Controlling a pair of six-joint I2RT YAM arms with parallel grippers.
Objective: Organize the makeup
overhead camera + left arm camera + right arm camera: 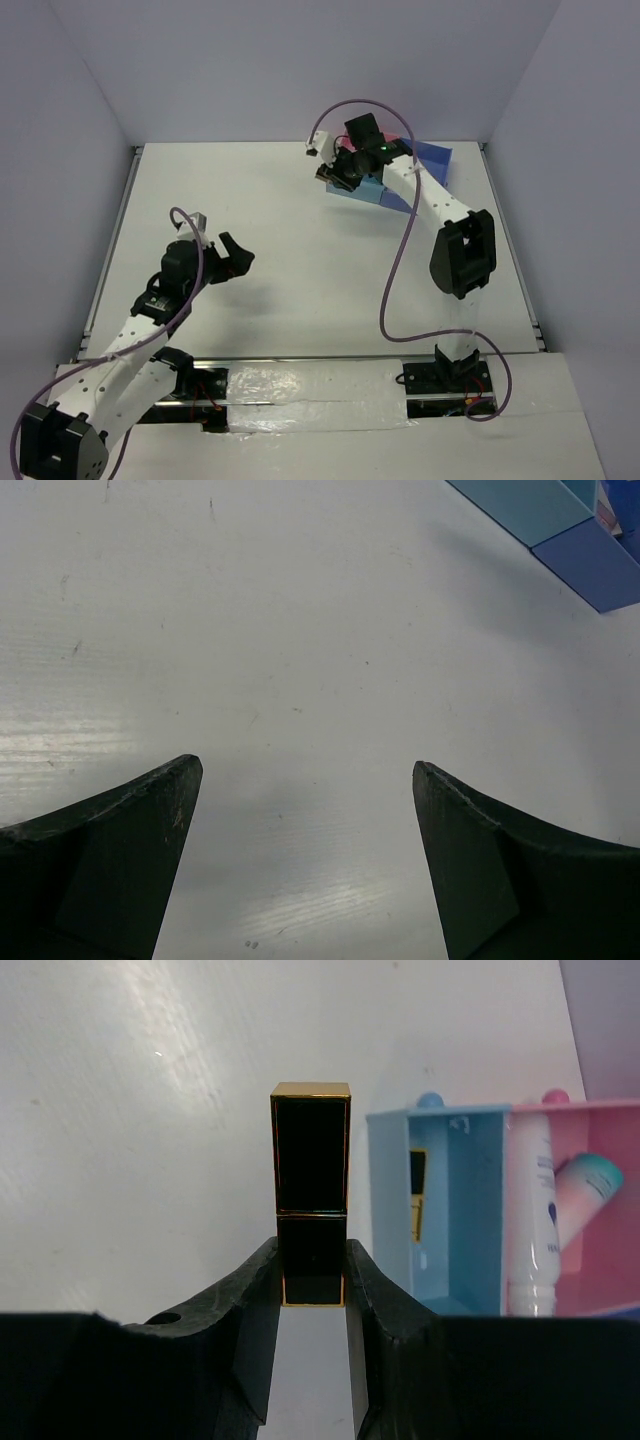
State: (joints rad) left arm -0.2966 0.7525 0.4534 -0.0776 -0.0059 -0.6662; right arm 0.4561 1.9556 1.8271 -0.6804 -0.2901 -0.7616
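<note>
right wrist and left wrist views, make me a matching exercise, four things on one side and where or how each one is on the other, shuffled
Things:
1. left claw
2. black-and-gold lipstick
3. second lipstick
4. white tube

Places or states:
a. clamped in the right claw
b. in the pink compartment
c. open, with only bare table under it
d. in the blue compartment

Pairs: 1-c, 2-a, 3-d, 4-b
</note>
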